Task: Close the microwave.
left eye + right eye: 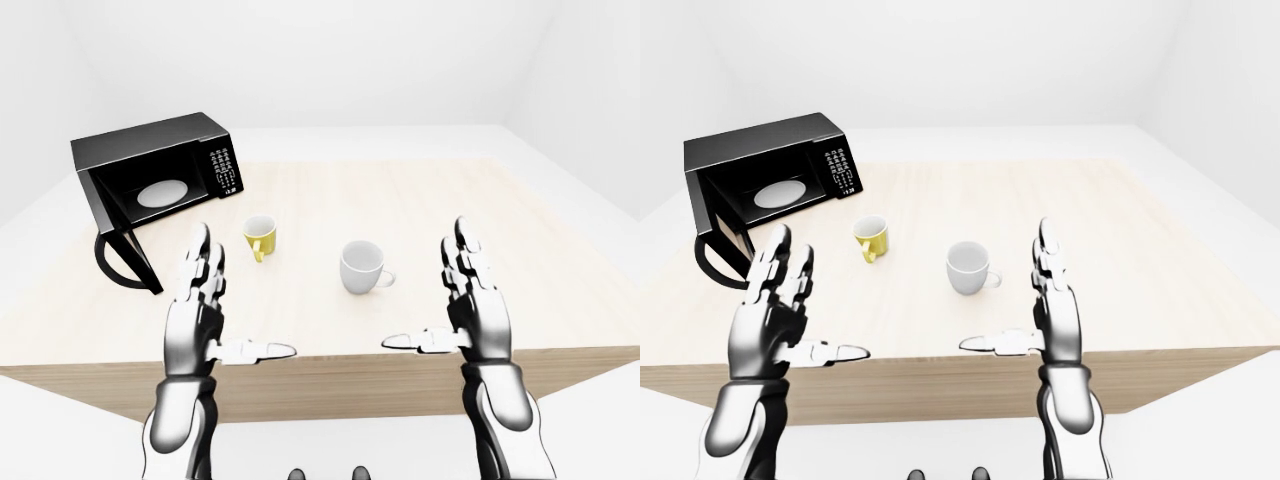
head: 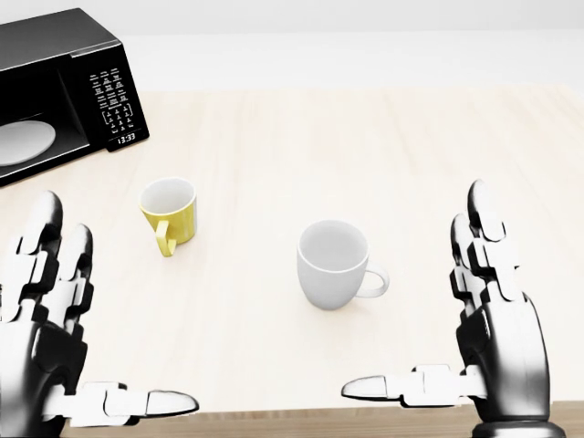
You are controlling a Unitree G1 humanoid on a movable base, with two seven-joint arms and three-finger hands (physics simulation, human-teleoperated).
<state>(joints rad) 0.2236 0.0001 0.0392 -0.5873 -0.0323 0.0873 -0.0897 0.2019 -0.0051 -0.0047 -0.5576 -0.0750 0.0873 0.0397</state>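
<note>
I see a yellow mug (image 2: pixel 171 213) standing upright on the pale wooden table (image 2: pixel 383 155), its handle turned toward about seven o'clock in the head view. A larger white mug (image 2: pixel 333 265) stands at its four o'clock, apart from it, handle pointing to three o'clock. White walls (image 1: pixel 330 60) rise behind.
</note>
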